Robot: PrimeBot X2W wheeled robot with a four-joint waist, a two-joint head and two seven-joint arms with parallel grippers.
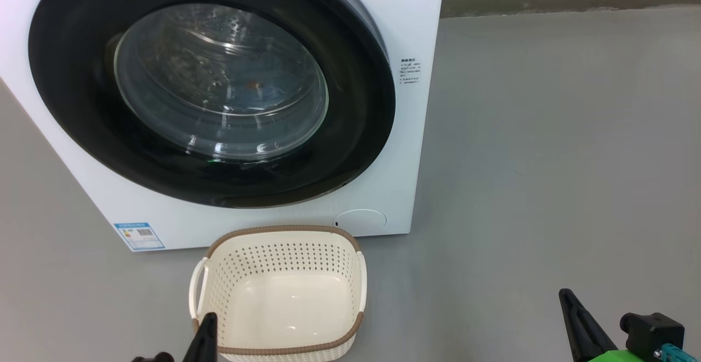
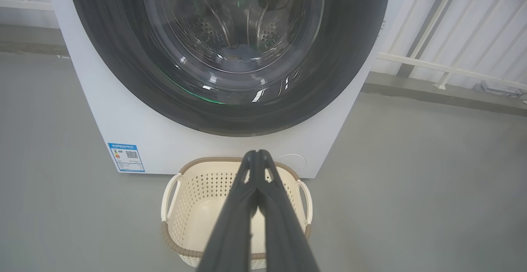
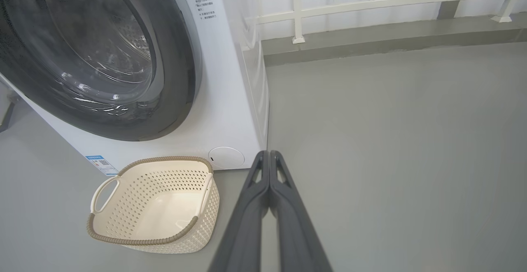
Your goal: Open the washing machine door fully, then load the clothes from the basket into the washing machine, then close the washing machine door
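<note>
The washing machine (image 1: 263, 217) stands before me, big and white, with the round black washing machine door (image 1: 82, 110) lying flush against its front. Through the glass bowl a pale blue patch, likely the clothes (image 2: 241, 53), lies low in the steel drum. The cream basket (image 1: 350, 266) sits on the floor in front of the machine with nothing in it. My left gripper (image 2: 257, 153) is shut and bare, hovering over the basket's near rim (image 1: 210, 316). Off to the basket's right, above bare floor, my right gripper (image 3: 269, 153) is shut and bare too (image 1: 564, 293).
Grey floor (image 1: 547, 159) spreads wide to the machine's right. A white railing (image 3: 370, 6) on a low kerb runs behind it. A blue label (image 1: 139, 235) and a round white flap (image 1: 360, 220) sit low on the machine's front.
</note>
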